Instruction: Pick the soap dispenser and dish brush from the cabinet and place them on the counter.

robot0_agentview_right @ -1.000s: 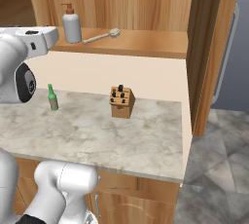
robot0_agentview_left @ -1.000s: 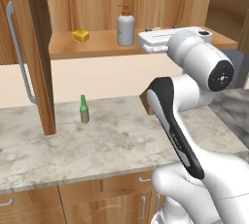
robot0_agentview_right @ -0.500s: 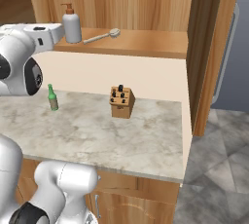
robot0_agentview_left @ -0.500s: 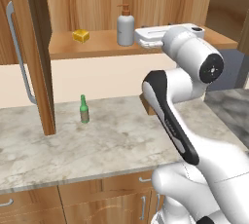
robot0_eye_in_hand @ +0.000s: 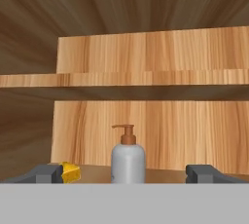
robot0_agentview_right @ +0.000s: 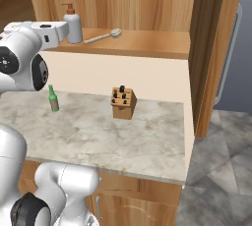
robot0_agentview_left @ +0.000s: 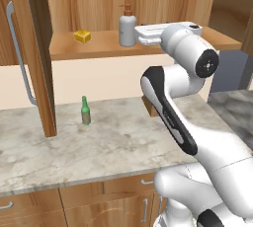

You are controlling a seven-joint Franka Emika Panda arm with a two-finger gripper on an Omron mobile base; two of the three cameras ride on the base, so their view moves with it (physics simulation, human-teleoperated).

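the soap dispenser (robot0_agentview_left: 127, 25) stands upright on the cabinet (robot0_agentview_left: 148, 43) shelf, its long axis vertical and the orange-brown pump on top; in the hand view its spout (robot0_eye_in_hand: 118, 126) points to that view's left. the dish brush (robot0_agentview_right: 102, 36) lies flat on the same shelf, just beside the dispenser, its handle running along the shelf with the round head at the end away from the bottle. a yellow sponge (robot0_agentview_left: 82, 36) sits further along the shelf on the dispenser's other side.

the claw (robot0_eye_in_hand: 127, 173) is level with the shelf, spread as wide as it goes and holding nothing; in the hand view the dispenser sits between the two fingertips (robot0_eye_in_hand: 46, 173), a little beyond them and not touched.

compared with a second ago, the arm has reached further toward the cabinet, so the hand now sits close in front of the dispenser. the bottle, brush and sponge have not moved.

down on the tabletop (robot0_agentview_right: 123, 136) a slim green bottle (robot0_agentview_left: 85, 111) stands upright and a knife block (robot0_agentview_right: 123, 103) sits well apart from it.
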